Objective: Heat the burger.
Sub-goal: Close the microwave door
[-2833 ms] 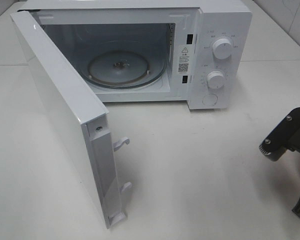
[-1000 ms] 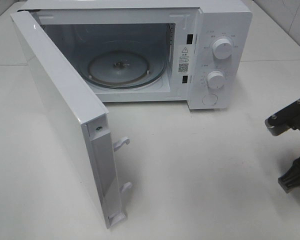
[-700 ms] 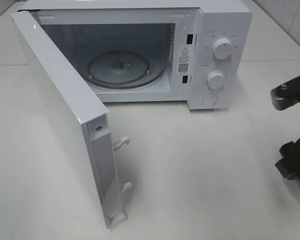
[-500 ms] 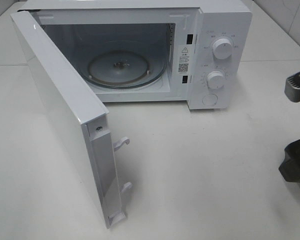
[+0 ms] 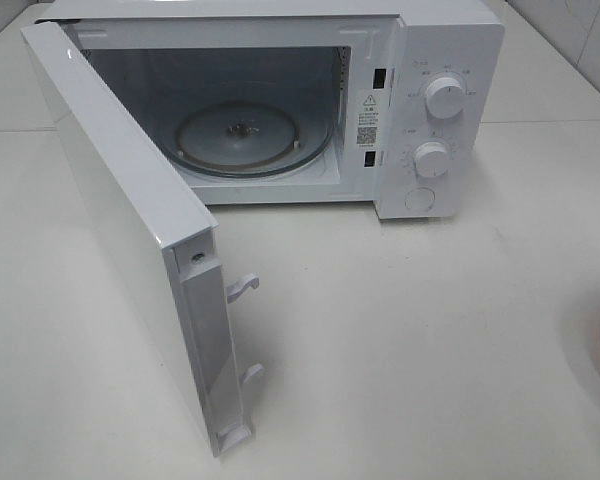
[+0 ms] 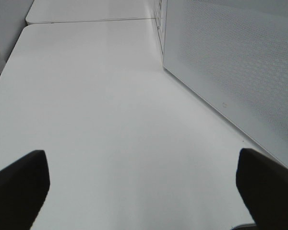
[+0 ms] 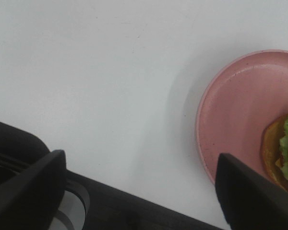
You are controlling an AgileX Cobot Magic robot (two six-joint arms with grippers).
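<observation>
left hand (image 6: 144, 191): released, jaws spread wide, nothing between them; hovers over bare tabletop (image 6: 96, 105) just beside the outer face of the microwave door (image 6: 230, 62). Not seen in the high view.

microwave door: swung fully open toward the tabletop's front-left, latch hooks exposed on its free edge.

microwave (image 5: 280, 100): stands at the tabletop's back edge, cavity open.

turntable (image 5: 252, 135): glass, bare, nothing on it.

dials (image 5: 445, 97): two knobs and a round button below them on the panel at the right of the cavity; untouched for now, by my reading.

right hand (image 7: 139, 191): released, jaws standing apart and holding nothing; over bare tabletop near the right edge, out of the high view.

pink plate (image 7: 230, 115): at the tabletop's right edge, only a sliver of rim in the high view; lies just beside one jaw of the right hand, not touching it as far as I can tell.

burger (image 7: 283, 153): sits on the pink plate, mostly cut off by the wrist view; lettuce and bun edge visible.

step in hand: door stage done; pick-up of the burger not yet made.

next move calls for: right hand to shift over the plate, straddle the burger, close gently, then carry it to the turntable.
</observation>
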